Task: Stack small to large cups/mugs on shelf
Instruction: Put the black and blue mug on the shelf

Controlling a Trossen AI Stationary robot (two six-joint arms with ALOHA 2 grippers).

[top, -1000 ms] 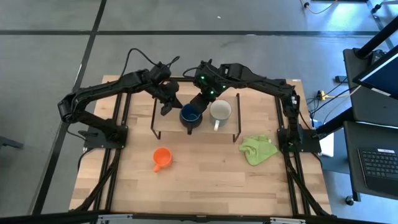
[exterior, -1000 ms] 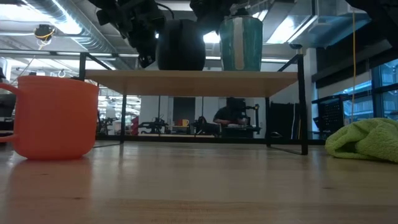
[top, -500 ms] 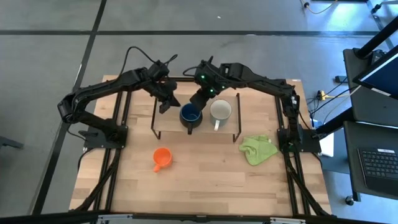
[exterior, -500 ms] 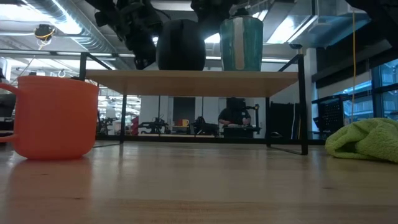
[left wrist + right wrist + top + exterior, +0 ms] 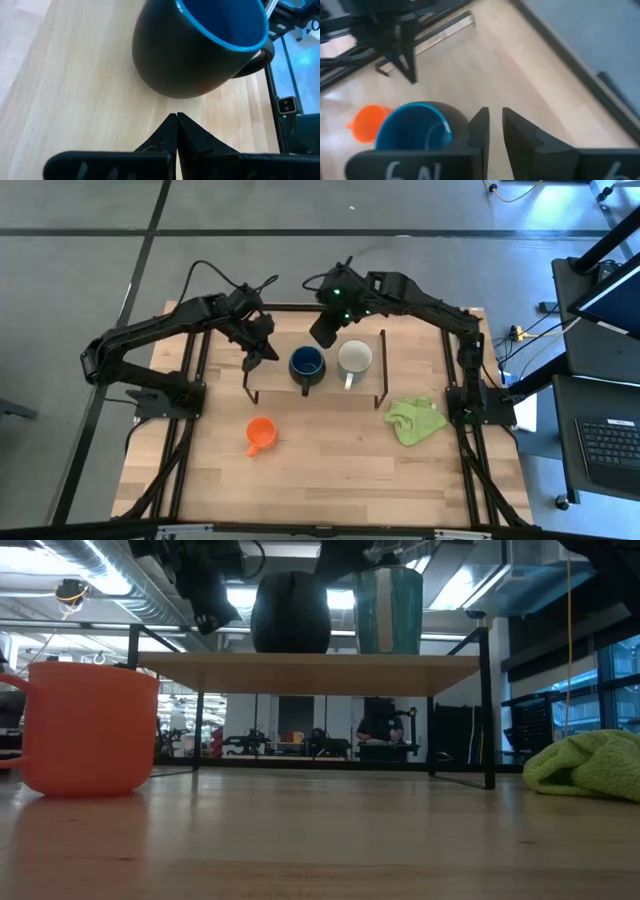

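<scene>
Left arm reaches in over the table's left rear. Left gripper (image 5: 255, 356) hangs at the shelf's left end, just left of the blue mug; fingers pressed together tip to tip in the left wrist view (image 5: 176, 131), holding nothing. In the low view it sits above the shelf's left end (image 5: 210, 602), clear of the board.

Orange mug (image 5: 259, 434) stands on the table (image 5: 330, 480) in front of the shelf, towards its left, handle pointing to the front left. Big in the low view at the left (image 5: 88, 726), upright, well apart from the other two.

Shelf (image 5: 272, 376) sits at the table's rear middle, a wood board on black wire legs (image 5: 310, 661). Blue mug (image 5: 307, 364) stands on it near the centre, upright, blue inside, handle towards the front. White mug (image 5: 354, 359) stands just right of it, upright, handle also to the front; the two are very close, can't tell if touching. In the low view both are on the board, blue (image 5: 290, 613) left, white (image 5: 388, 612) right.

Right gripper (image 5: 322, 331) hovers behind the blue mug, above the shelf's rear edge. Right wrist view shows its fingers (image 5: 479, 131) a narrow gap apart, nothing between them, blue mug (image 5: 415, 132) below.

Green cloth (image 5: 416, 420) lies crumpled on the table right of the shelf.
</scene>
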